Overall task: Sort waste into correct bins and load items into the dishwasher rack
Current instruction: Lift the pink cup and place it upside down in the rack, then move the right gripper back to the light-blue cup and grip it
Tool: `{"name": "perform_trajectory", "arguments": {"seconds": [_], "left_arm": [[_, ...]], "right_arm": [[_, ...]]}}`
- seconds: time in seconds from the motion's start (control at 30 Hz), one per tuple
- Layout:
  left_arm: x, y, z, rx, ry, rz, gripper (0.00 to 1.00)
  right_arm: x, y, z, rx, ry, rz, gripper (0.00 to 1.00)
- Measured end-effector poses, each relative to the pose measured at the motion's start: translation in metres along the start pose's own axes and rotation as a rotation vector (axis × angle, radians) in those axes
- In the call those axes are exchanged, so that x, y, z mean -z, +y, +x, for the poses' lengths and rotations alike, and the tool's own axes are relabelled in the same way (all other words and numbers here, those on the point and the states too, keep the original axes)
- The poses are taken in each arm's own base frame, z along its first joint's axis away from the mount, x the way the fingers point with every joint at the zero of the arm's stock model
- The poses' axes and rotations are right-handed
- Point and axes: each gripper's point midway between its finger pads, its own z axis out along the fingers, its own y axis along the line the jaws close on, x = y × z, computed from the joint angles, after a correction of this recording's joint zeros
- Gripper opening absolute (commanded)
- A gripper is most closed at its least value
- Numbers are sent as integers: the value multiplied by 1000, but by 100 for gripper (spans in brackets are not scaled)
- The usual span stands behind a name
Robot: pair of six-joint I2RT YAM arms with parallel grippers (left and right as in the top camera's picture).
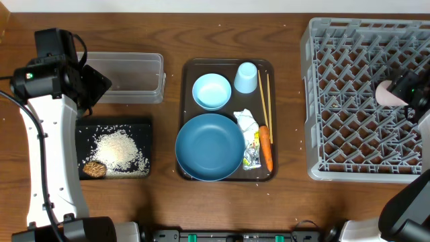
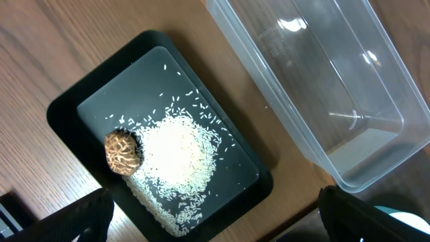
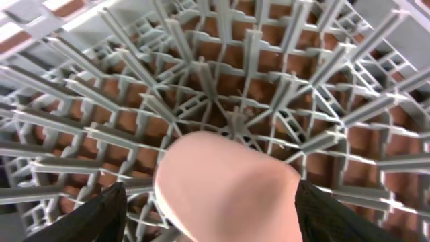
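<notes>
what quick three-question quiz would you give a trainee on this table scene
1. True or false: the loose white rice lies in the shallow black rectangular tray.
2. Short answer: on the brown serving tray, what lies just right of the crumpled white wrapper in the overhead view?
3. Pick one: the whitish-pink cup is over A) the black tray, B) the large grey plastic lattice dishwasher rack, C) the brown serving tray.

Key: 1 true; 2 the orange carrot; 3 B.
</notes>
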Motion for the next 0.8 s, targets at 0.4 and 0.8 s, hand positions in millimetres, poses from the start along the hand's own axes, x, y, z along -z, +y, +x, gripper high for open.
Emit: {"name": "perform_trajectory", "arguments": {"seconds": [0.4,0.8], "left_arm": [[0,0,0,0,0,0,98],[0,0,0,0,0,0,98]], "right_arm": [[23,31,-2,25,-10,-114,81],[87,199,29,287,-61,-478,80]]}}
